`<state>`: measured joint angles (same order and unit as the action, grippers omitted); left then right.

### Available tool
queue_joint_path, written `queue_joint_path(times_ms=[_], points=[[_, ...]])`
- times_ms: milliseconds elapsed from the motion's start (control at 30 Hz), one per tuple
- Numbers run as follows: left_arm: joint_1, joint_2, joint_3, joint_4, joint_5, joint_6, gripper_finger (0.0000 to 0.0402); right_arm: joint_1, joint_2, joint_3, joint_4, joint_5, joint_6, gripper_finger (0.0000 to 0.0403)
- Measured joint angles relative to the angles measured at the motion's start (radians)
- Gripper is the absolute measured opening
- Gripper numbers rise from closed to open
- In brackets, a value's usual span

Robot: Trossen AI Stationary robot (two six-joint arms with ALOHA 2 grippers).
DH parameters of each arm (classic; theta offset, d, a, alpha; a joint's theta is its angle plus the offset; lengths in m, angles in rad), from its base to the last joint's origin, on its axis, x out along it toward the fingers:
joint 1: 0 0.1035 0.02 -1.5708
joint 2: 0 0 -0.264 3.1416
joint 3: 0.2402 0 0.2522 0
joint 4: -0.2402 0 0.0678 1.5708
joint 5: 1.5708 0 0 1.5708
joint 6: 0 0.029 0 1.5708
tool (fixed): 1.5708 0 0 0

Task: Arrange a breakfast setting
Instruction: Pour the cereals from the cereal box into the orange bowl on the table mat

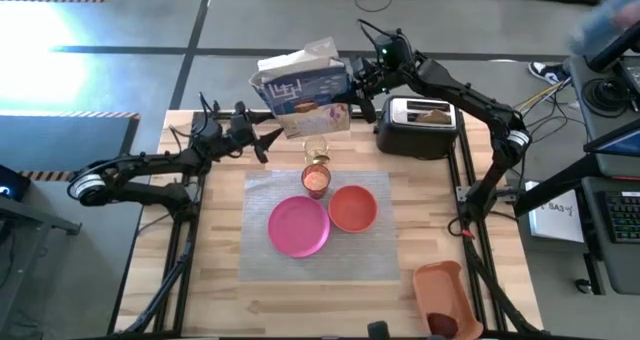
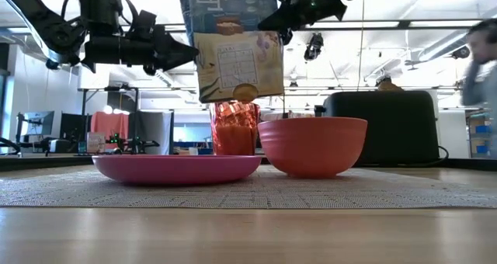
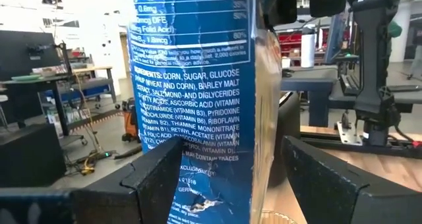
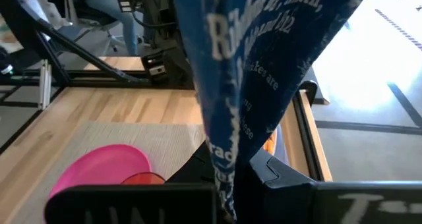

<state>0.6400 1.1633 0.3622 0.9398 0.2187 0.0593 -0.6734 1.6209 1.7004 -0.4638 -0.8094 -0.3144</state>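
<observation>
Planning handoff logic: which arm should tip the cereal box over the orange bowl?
Right. Its end effector is shut on the cereal box, held aloft; the left end effector is open beside it. The orange bowl sits below.

Strong glare on floor point(image 1: 40, 50) left of my desk point(image 1: 230, 300); ceiling lights overhead; cereal box point(image 3: 198, 105) close, slightly blurred; soft shadows.

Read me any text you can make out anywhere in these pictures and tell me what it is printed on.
Most legible print is on the blue cereal box, pinched by the right gripper.
"INGREDIENTS: CORN, SUGAR, GLUCOSE"
"WHEAT AND CORN), BARLEY MALT"
"THIAMINE MONONITRATE"
"RIBOFLAVIN"
The white script in the right wrist view is too distorted to read.
The box's puzzle panel is too small to read.
</observation>
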Motion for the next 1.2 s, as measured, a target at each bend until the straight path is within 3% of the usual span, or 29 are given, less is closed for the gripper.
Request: queue_joint_path(times_ms=[367,567,1200], points=[[-0.002,-0.039,0.003,0.006,-0.064,0.134,0.0244,0.003,-0.043,-0.001,-0.051,0.0,-0.013,0.0009],[-0.011,-0.024,0.014,0.003,0.063,0.007,0.0244,0.008,-0.05,-0.002,-0.064,-0.011,-0.023,0.0009],[-0.017,0.039,0.08,0.0,0.069,0.07,0.0244,0.03,-0.052,-0.002,-0.063,-0.011,-0.053,0.0009]])
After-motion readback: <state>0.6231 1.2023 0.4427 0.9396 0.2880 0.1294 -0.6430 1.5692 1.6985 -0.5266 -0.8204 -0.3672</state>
